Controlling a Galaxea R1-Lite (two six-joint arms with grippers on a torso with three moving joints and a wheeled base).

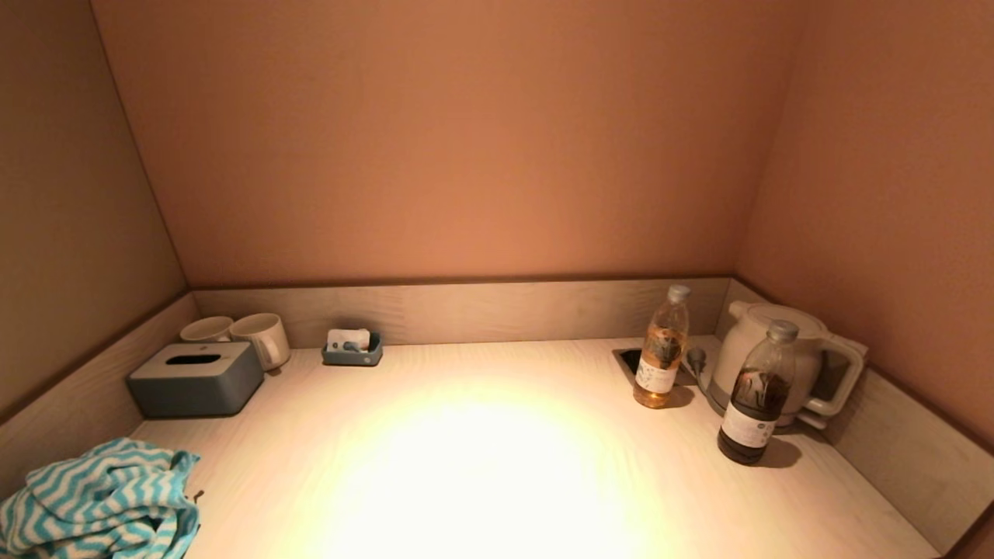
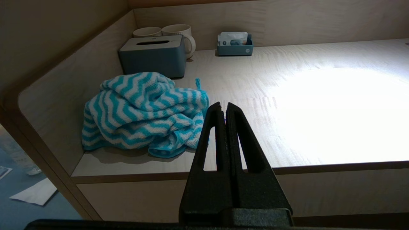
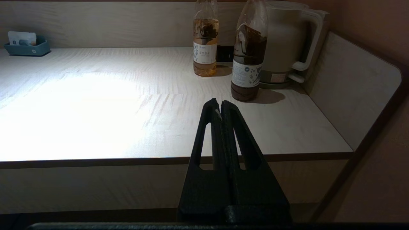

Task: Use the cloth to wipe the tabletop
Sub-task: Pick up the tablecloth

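Left gripper (image 2: 223, 108), fingers pressed together and empty, hangs off the tabletop's (image 2: 287, 105) front edge beside the bunched striped cloth (image 2: 143, 111). Right gripper (image 3: 217, 107), likewise closed, faces two bottles (image 3: 249, 54) and a kettle (image 3: 287, 41). From above, the cloth (image 1: 101, 501) occupies the front-left corner.

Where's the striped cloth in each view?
Head view: cloth bunched at the tabletop's near left corner, in front of the tissue box.
Left wrist view: cloth just beyond the left gripper, tissue box behind it.
Right wrist view: not in it.
Shared landmark: small blue tray.
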